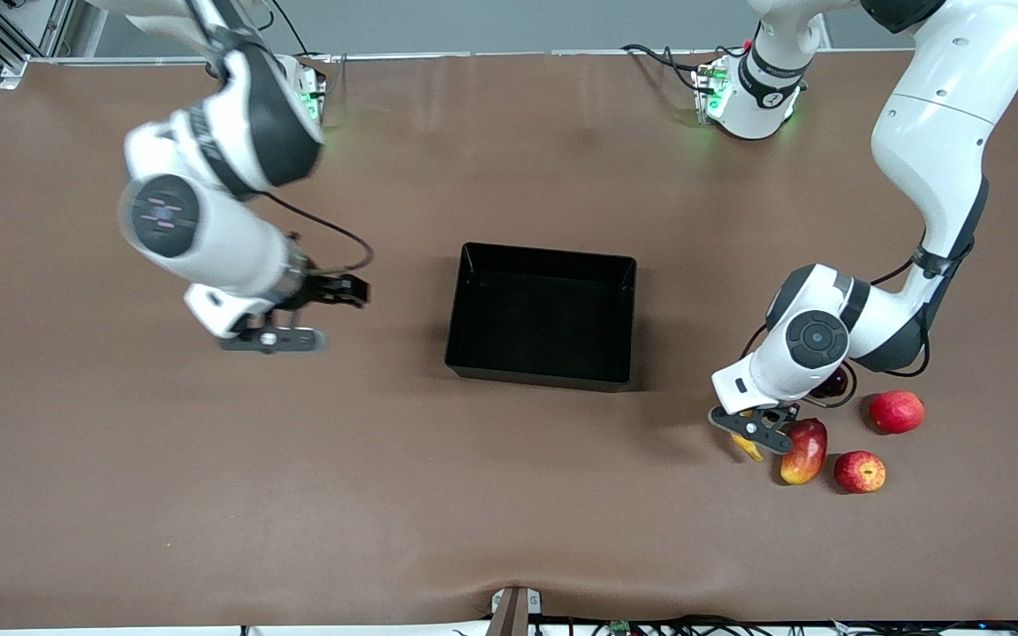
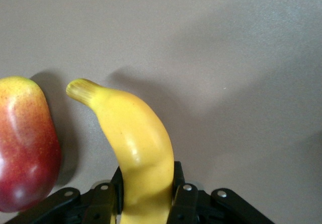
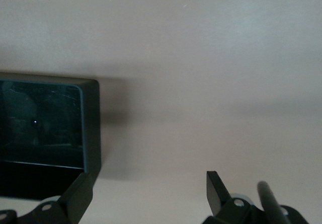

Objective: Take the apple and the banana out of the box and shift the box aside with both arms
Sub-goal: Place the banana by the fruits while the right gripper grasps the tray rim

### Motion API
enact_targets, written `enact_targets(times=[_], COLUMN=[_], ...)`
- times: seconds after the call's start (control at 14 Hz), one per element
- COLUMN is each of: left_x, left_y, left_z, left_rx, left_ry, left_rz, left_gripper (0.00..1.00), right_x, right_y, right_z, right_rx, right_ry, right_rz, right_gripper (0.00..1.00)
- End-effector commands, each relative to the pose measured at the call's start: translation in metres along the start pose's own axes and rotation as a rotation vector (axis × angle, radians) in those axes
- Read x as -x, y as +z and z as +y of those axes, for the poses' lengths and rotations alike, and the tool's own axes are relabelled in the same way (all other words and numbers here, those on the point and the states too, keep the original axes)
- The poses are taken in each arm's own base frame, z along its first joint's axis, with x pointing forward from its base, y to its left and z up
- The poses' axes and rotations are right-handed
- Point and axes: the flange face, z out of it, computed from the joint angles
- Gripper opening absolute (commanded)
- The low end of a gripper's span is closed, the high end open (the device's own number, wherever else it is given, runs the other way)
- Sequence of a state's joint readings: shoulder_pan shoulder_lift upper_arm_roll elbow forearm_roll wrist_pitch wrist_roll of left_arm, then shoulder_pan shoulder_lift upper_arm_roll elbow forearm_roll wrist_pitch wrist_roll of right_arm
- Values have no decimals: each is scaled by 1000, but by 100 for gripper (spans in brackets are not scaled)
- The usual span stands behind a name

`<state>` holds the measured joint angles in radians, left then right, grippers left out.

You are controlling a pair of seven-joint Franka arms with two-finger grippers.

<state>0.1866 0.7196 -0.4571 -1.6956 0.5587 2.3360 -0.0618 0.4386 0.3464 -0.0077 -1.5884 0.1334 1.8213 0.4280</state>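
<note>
Apple lies nearest the camera, toward the left arm's end from the empty box. Banana sits clamped in the left gripper, low beside a mango-like fruit. Best to settle it flat before letting go. Right gripper hangs fully spread beside the box, empty.

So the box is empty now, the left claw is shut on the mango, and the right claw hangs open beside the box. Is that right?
Not quite. The left claw is shut on the banana, not the mango, which lies on the table next to it; the left wrist view shows this. The rest holds: the box is empty and the right claw hangs open beside it.
</note>
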Motion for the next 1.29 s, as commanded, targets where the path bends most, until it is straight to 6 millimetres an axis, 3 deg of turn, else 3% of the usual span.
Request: enact_targets(times=[0.0, 0.29, 0.36, 0.43, 0.5, 0.57, 0.71, 0.93, 1.0, 1.07, 1.14, 1.21], left_x=[0, 5, 6, 7, 8, 9, 9, 4, 3, 3, 4, 6], left_y=[7, 20, 23, 26, 25, 23, 13, -38, -58, -81, -100, -121], left_z=[-2, -10, -15, -18, -22, -28, -35, -43, -45, -44, -45, -47], left_rx=[-5, -6, -7, -7, -7, -5, -8, -47, -62, -71, -68, -55], left_ry=[14, 0, -10, -16, -24, -44, -56, -105, -126, -143, -165, -196], left_rz=[18, 10, 19, 18, 18, 20, 35, 70, 75, 79, 75, 75], left_gripper=[0, 22, 33, 56, 93, 100, 100, 100, 100, 100, 100, 100], right_x=[-3, 17, 21, 28, 31, 31, 39, 47, 47, 48, 44, 43], right_y=[37, 98, 111, 121, 133, 146, 163, 199, 202, 202, 200, 199], right_z=[-33, -73, -81, -92, -100, -104, -120, -137, -136, -136, -131, -130], right_rx=[-12, -53, -48, -51, -50, -44, -42, -35, -32, -27, -27, -27], right_ry=[48, 81, 100, 108, 108, 105, 108, 121, 119, 118, 129, 132], right_rz=[-12, 11, 11, 21, 28, 25, 30, 38, 36, 30, 28, 28], right_gripper=[100, 100, 100, 100, 100, 100, 100, 100, 89, 43, 11, 0])
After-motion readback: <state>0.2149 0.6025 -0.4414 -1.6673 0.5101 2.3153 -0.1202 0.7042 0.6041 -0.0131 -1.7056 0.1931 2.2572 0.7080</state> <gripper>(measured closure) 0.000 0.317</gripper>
